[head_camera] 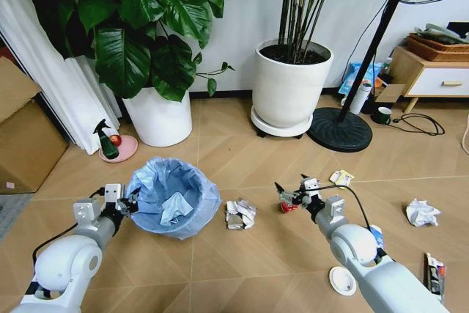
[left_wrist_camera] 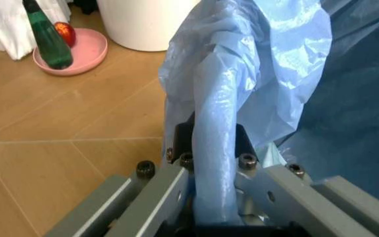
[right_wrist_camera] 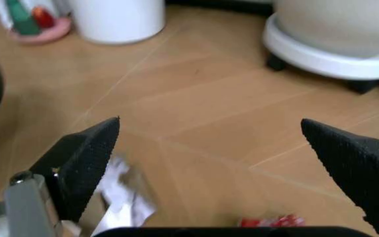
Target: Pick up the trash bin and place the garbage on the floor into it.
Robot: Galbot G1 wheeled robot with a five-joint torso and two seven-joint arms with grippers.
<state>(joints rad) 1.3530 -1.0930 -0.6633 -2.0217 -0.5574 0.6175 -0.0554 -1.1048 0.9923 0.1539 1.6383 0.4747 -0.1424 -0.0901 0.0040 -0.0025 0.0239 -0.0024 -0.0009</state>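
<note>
The left gripper (head_camera: pixel 126 203) is clamped on the trash bin (head_camera: pixel 174 197) rim; beside the bin, the right gripper (head_camera: pixel 291 194) hangs wide open over a red wrapper (head_camera: pixel 286 207), and litter lies on the floor (head_camera: pixel 242 262).

Bare floor (head_camera: pixel 271 254) lies open between the trash bin (head_camera: pixel 174 197) and the red wrapper (head_camera: pixel 287 207); only a crumpled wrapper (head_camera: pixel 240 213) interrupts it.

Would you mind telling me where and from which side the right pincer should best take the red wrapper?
Take the red wrapper across its narrow middle, coming straight down from above: it lies low and flat on the floor, leaving no side to get under. The right pincer, open, hovers right over it.
</note>
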